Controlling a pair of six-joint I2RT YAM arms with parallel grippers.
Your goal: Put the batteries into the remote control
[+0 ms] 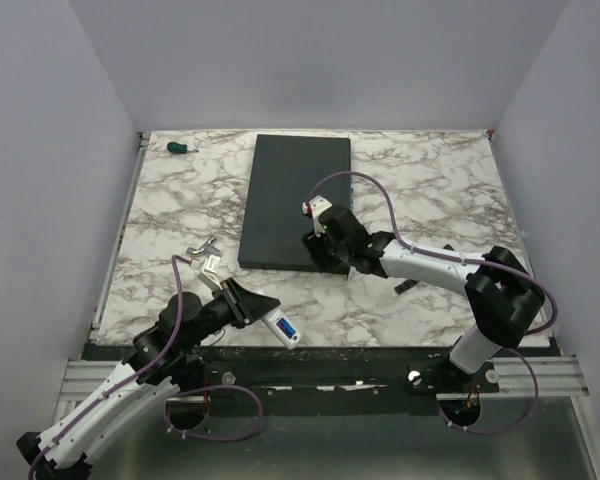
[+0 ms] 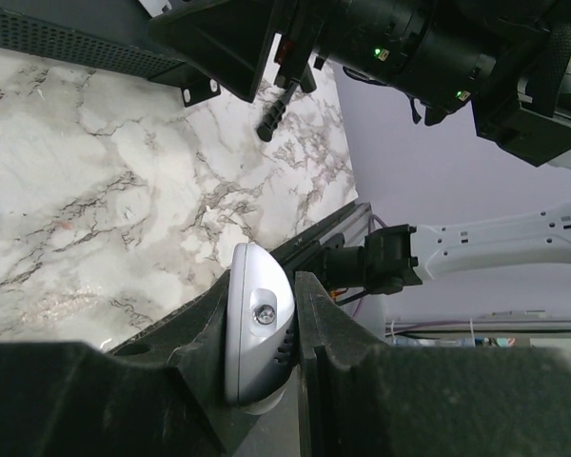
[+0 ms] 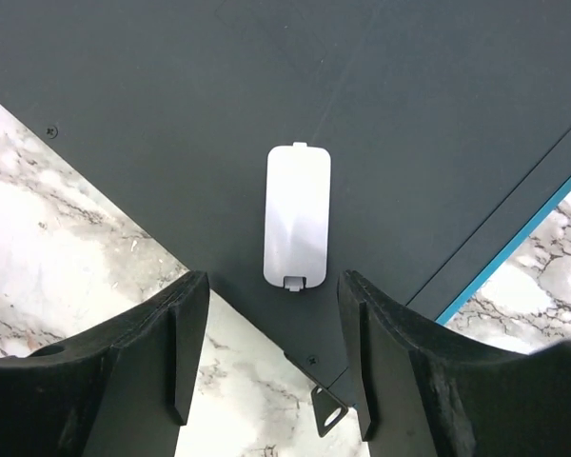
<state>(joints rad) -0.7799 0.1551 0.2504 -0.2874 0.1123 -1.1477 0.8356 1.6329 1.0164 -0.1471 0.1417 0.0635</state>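
The left claw [image 2: 260,324] is clamped tight on the white remote [image 1: 283,328], which is held well off the dark slab's [image 1: 295,200] near-left corner, toward the table's front edge. The right claw [image 3: 274,286] hangs with its jaws apart over the slab's near-right corner. A small white cover [image 3: 298,214] lies flat there, between its fingers.
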